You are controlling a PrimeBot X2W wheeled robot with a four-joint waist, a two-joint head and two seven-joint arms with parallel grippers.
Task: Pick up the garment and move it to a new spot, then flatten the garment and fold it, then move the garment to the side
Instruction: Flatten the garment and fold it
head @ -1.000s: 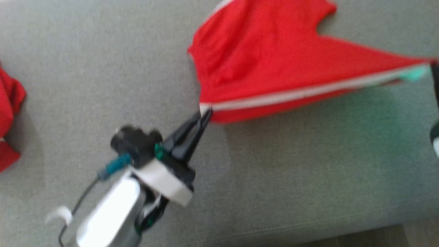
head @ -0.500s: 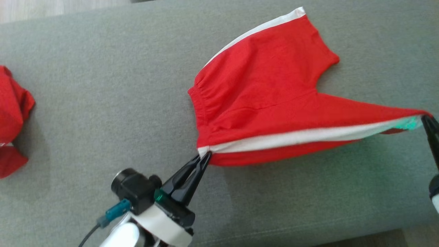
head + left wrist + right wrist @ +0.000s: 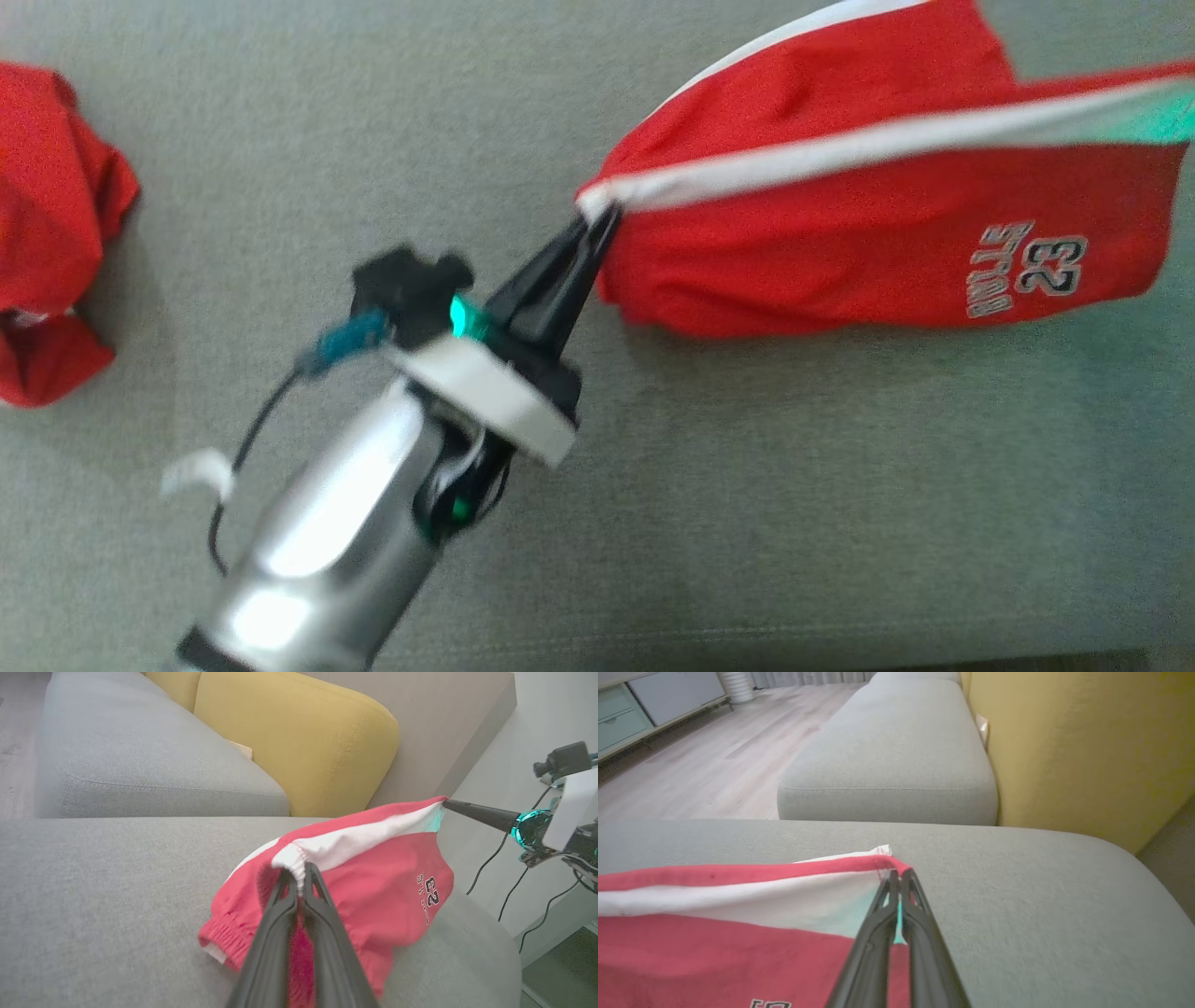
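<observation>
In the head view my left gripper (image 3: pixel 597 217) reaches up and to the right over the grey sofa seat (image 3: pixel 747 485). Its two dark fingers are clenched on the waistband corner of the red shorts (image 3: pixel 840 252), right where the white side stripe (image 3: pixel 840 154) ends. The shorts stretch away to the right of my fingertips, raised along that stripe, with the red cloth hanging below it. White lettering and a number (image 3: pixel 1022 271) sit far to the right of my tips. A crumpled red garment (image 3: pixel 51 215) lies well apart to the left, on the same seat.

In the left wrist view my fingers rise from the bottom edge, pinched on the gathered white elastic. Red cloth bunches around and just beyond them, and the sagging waistband seems to touch the seat. Farther off, up and to the right, my right gripper (image 3: pixel 446 803) is closed on the other end of the stripe, which runs taut between my two grips. A yellow back cushion (image 3: pixel 303 742) stands behind.

In the right wrist view my right fingers are pressed together on a hem corner where red edge and white stripe meet. The shorts spread left of my tips, the seat lies beyond them, and a wooden floor (image 3: pixel 714 756) shows far up-left.
</observation>
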